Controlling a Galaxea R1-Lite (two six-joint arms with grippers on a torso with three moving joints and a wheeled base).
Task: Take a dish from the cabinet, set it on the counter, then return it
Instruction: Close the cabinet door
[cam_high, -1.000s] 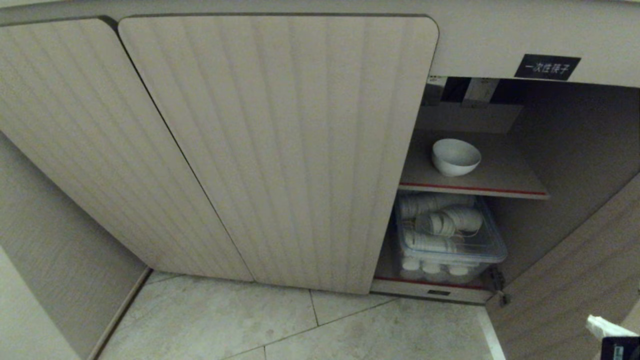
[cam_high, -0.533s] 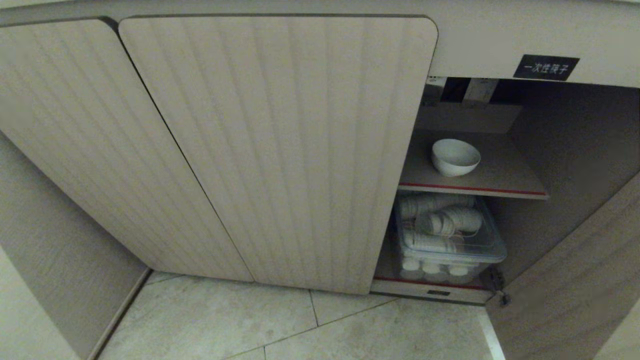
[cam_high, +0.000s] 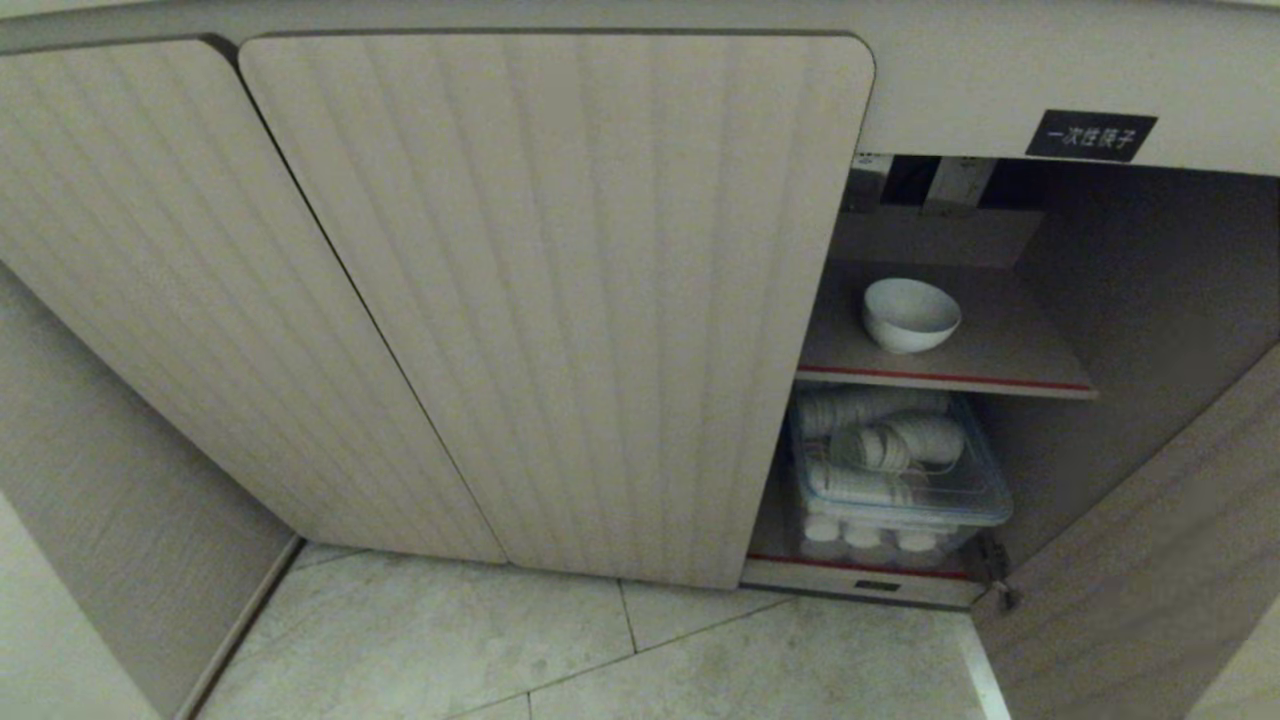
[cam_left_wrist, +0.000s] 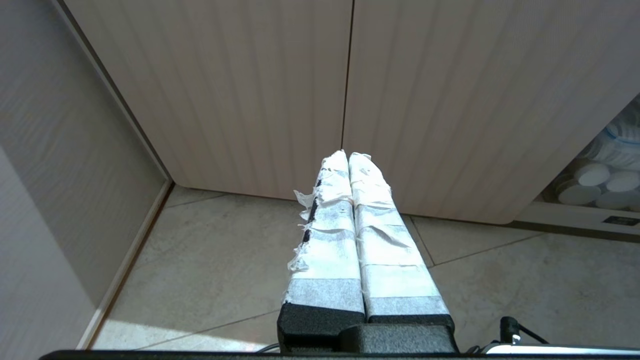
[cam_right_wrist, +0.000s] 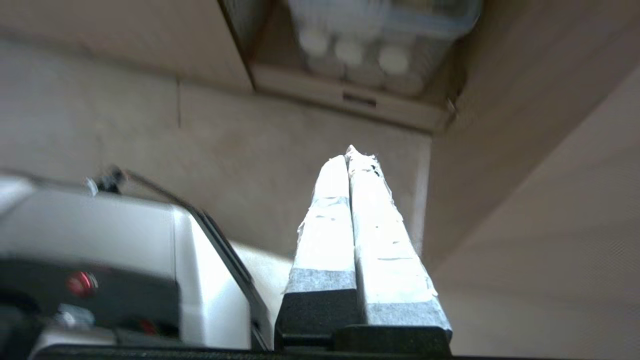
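The dish (cam_high: 911, 314), a small white bowl, stands alone on the red-edged upper shelf (cam_high: 1010, 372) of the cabinet (cam_high: 560, 300), whose right compartment is open. The counter is out of view. Neither arm shows in the head view. My left gripper (cam_left_wrist: 348, 154) is shut and empty, held low over the floor tiles and pointing at the closed ribbed doors. My right gripper (cam_right_wrist: 348, 152) is also shut with nothing in it; it hangs over the floor in front of the open compartment, well below the dish.
A clear plastic tub (cam_high: 895, 480) of small white cups fills the lower shelf. The opened door (cam_high: 1150, 580) stands out at the right, close beside the right gripper. A black label (cam_high: 1091, 134) sits above the opening. My white base (cam_right_wrist: 120, 270) shows beside the right gripper.
The right gripper's taped tip, at the head view's lower right corner one second ago, has dropped out of that view. The dish and the cabinet have not moved.
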